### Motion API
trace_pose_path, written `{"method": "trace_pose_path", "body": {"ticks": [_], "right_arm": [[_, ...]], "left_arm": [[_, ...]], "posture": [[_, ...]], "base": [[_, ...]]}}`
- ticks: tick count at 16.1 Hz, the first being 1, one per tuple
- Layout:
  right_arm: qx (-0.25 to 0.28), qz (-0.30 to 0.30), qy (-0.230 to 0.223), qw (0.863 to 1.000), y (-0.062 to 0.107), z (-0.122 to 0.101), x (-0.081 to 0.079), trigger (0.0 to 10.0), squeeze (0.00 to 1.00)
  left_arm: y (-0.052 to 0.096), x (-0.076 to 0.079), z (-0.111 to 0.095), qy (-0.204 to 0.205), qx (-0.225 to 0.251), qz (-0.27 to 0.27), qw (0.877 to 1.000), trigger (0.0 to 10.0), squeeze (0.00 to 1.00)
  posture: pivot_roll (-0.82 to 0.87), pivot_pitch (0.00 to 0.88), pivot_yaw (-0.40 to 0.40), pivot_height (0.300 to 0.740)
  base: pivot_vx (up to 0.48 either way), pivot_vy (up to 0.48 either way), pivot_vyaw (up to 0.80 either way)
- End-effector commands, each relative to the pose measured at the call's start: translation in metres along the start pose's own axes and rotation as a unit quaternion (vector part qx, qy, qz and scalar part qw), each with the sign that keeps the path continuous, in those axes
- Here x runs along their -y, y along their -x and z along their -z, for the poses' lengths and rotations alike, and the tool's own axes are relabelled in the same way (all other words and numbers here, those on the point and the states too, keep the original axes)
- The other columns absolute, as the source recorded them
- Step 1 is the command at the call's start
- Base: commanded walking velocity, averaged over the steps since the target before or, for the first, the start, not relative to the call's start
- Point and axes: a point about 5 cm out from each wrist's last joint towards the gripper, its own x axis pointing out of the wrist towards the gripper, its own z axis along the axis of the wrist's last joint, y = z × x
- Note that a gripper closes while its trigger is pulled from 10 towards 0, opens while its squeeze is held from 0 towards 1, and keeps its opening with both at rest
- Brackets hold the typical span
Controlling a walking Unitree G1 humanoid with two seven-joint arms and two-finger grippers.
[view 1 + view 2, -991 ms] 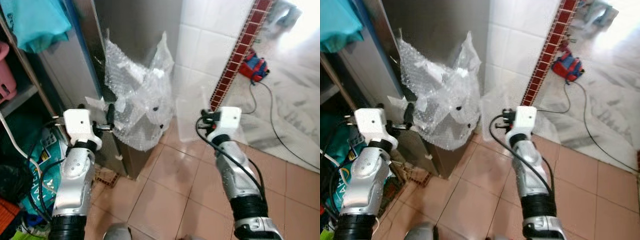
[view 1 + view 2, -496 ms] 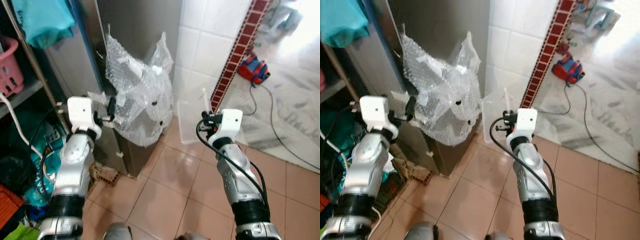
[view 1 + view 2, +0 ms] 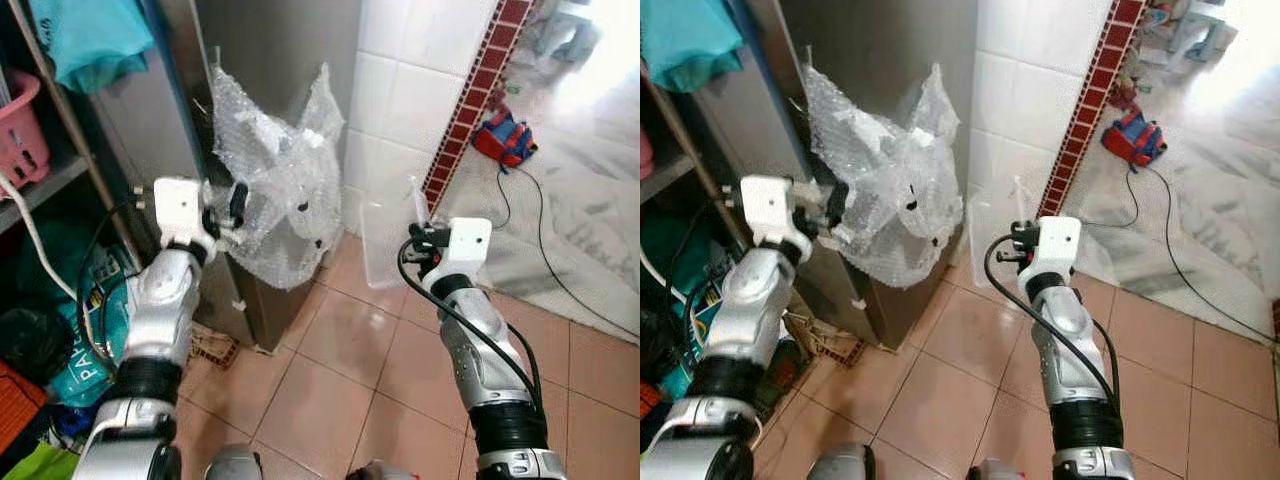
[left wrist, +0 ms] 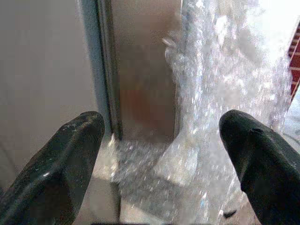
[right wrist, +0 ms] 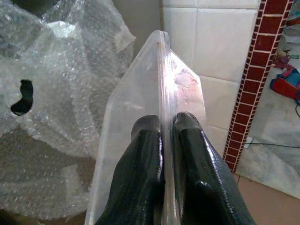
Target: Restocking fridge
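The left end effector [image 4: 159, 140], fingers spread, faced the fridge [image 3: 270, 60] edge, where crumpled bubble wrap [image 3: 275, 195] hung in the way. The right end effector [image 5: 164, 136] pinched a clear plastic tray [image 5: 145, 108] upright near the tiled wall [image 3: 410, 90]; a red bag [image 3: 505, 135] lay beyond.

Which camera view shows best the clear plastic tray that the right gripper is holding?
The right wrist view: the clear plastic tray stands edge-on, pinched between the right gripper fingers. Both eye views show it only faintly, as a see-through sheet before the white wall tiles.
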Motion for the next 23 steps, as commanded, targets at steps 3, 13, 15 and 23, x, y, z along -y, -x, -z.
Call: {"method": "trace_pose_path", "body": {"ticks": [3,13,15,23], "right_arm": [[0.004,-0.003,-0.004,1.000,0.002,-0.006,0.001,10.0,0.00],[0.001,0.000,0.004,1.000,0.005,-0.012,0.009,10.0,0.00],[0.000,-0.001,0.008,1.000,0.007,-0.013,0.010,10.0,0.00],[-0.004,-0.004,0.014,1.000,0.008,-0.015,0.011,10.0,0.00]], "left_arm": [[-0.004,0.001,0.005,0.025,-0.005,-0.012,1.000,10.0,0.00],[-0.028,0.003,0.005,0.076,-0.024,-0.033,0.996,10.0,0.00],[-0.033,0.005,0.006,0.091,-0.035,-0.037,0.995,10.0,0.00],[-0.041,0.000,0.004,0.091,-0.041,-0.042,0.994,10.0,0.00]], "posture": [[0.01,0.082,-0.039,0.740],[-0.04,0.088,-0.056,0.740],[-0.05,0.084,-0.063,0.740],[-0.06,0.076,-0.071,0.740]], "base": [[0.000,0.000,0.00],[0.000,0.000,0.00],[0.000,0.000,0.00],[0.000,0.000,0.00]]}}
